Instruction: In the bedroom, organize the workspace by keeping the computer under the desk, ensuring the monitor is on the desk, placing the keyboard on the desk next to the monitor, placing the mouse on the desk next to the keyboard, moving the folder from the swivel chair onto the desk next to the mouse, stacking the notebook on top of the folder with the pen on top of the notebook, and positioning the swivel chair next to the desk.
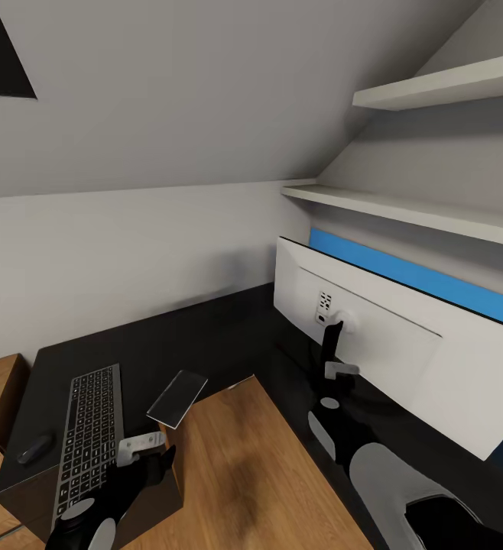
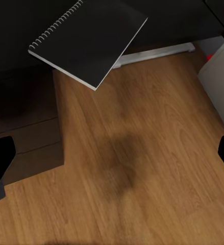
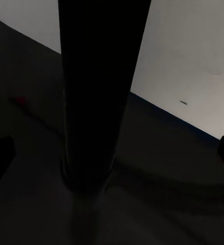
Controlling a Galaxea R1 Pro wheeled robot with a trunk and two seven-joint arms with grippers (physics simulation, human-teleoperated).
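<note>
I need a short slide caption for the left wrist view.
Spiral-bound notebook overhanging the black desk edge, above the wood floor.

monitor (image 1: 389,359): upright, white back showing | keyboard (image 1: 89,435): flat on desk (image 1: 206,336) | notebook (image 1: 176,398): overhanging edge (spiral-bound)
</note>
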